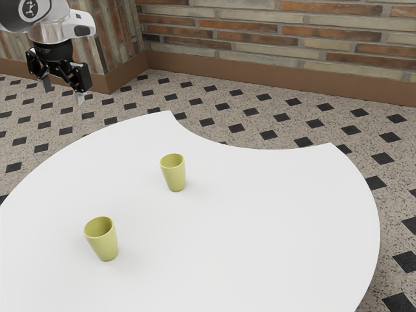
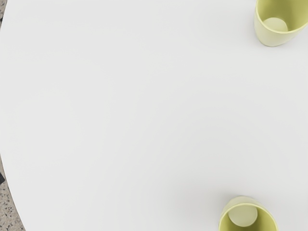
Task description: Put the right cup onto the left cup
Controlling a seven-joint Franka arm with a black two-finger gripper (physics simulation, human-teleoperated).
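My gripper (image 1: 63, 95) hangs in the air at the exterior view's upper left, its two fingertips apart with nothing between them. Two yellow-green cups stand upright on the white table, well apart. One cup (image 1: 174, 173) is nearer the table's curved cutout; the other cup (image 1: 103, 239) stands toward the exterior view's lower left. From the hand's camera I look down into both: one cup (image 2: 272, 34) at the upper right corner and another cup (image 2: 242, 215) at the lower edge. Neither cup touches the gripper.
The round white table (image 1: 260, 227) has a concave notch in its far edge. Beyond it lie a speckled floor (image 1: 214, 104) with black diamonds and a brick wall (image 1: 292, 39) with a brown base.
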